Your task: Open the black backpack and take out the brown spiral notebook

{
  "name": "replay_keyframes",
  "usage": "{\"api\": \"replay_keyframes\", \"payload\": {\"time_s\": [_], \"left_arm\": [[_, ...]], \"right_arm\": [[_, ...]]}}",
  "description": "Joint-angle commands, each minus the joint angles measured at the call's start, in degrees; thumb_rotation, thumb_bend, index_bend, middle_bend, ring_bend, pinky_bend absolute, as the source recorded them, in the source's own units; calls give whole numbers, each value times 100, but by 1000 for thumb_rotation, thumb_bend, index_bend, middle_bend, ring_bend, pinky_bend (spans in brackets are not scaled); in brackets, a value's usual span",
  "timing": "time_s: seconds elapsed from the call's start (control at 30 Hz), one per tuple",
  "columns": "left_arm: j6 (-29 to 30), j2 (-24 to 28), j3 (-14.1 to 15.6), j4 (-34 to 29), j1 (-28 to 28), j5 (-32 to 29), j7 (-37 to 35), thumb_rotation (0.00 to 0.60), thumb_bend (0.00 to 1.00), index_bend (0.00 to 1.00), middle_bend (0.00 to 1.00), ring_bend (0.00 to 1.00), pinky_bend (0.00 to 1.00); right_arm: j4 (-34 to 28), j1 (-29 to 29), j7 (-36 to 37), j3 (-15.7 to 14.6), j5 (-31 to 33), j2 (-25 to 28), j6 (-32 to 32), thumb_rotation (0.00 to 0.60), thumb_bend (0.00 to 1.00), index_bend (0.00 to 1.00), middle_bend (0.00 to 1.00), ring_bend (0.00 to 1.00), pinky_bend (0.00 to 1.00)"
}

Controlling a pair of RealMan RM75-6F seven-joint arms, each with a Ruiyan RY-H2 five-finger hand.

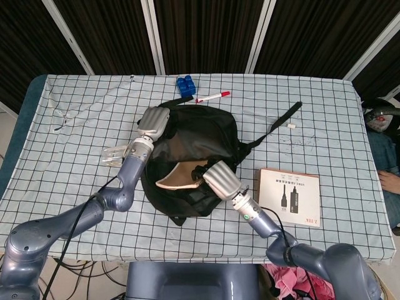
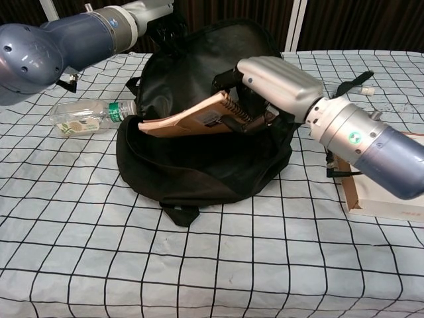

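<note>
The checked tablecloth (image 1: 75,125) carries the black backpack (image 1: 200,134) at centre. The right hand (image 2: 275,83) grips the brown spiral notebook (image 2: 192,119) at its coil edge, lifted at the bag mouth. The left hand (image 1: 155,122) rests on the backpack's 10 o'clock rim; grip cannot be confirmed. Risk: the notebook's far corner may snag the lower lip, or pivot out of the one-edge grip.

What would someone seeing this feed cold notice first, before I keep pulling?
The eye goes first to the brown spiral notebook, tilted and half out of the open black backpack at the table's middle, held at its spiral end by the right hand. Next is the left hand, gripping the backpack's upper left edge. A white box lies flat to the right, and a clear bottle lies on its side to the left.
</note>
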Motion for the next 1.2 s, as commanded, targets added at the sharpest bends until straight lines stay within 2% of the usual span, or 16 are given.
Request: {"api": "replay_keyframes", "payload": {"time_s": [0.03,0.17,0.4,0.5,0.7,0.87,1.0,1.1,1.17,1.2], "left_arm": [[-8,-48,28,63,20,29,-69,600,399,592,600,411,349],[11,-127,116,140,41,188,-194,600,399,589,597,409,348],[178,-219,200,217,59,464,-337,600,398,586,594,405,349],[243,-240,211,255,69,520,-335,600,398,587,594,405,349],[239,-102,264,-18,177,596,-382,600,393,579,583,397,344],[272,356,388,-809,391,735,-353,600,382,564,568,385,336],[280,972,546,-1792,635,831,-241,600,364,522,539,360,320],[80,1345,646,-2294,719,767,-172,600,278,391,420,262,247],[-428,2124,869,-3184,817,674,-72,600,152,275,295,152,145],[-605,2477,899,-3571,865,626,-133,600,113,251,261,119,107]], "right_arm": [[-735,-378,197,-137,-199,729,598,600,515,750,639,661,477],[-1587,-648,321,-85,-100,1459,837,600,514,751,639,661,477],[-2573,-1039,723,176,162,2487,1188,600,515,751,639,661,478],[-2805,-1235,768,259,193,2857,1412,600,514,750,639,661,477],[-2810,-1535,812,517,501,3306,1629,600,515,751,639,660,477],[-2485,-1676,693,863,919,3579,1646,600,515,750,639,660,477],[-2174,-1619,646,1041,1181,3664,1360,600,515,750,639,660,477],[-2040,-1569,612,1084,1255,3631,1225,600,519,750,638,660,477],[-1797,-1430,435,1088,1294,3531,965,600,519,750,639,660,478],[-1700,-1369,362,1100,1315,3461,882,600,520,750,639,660,478]]}}
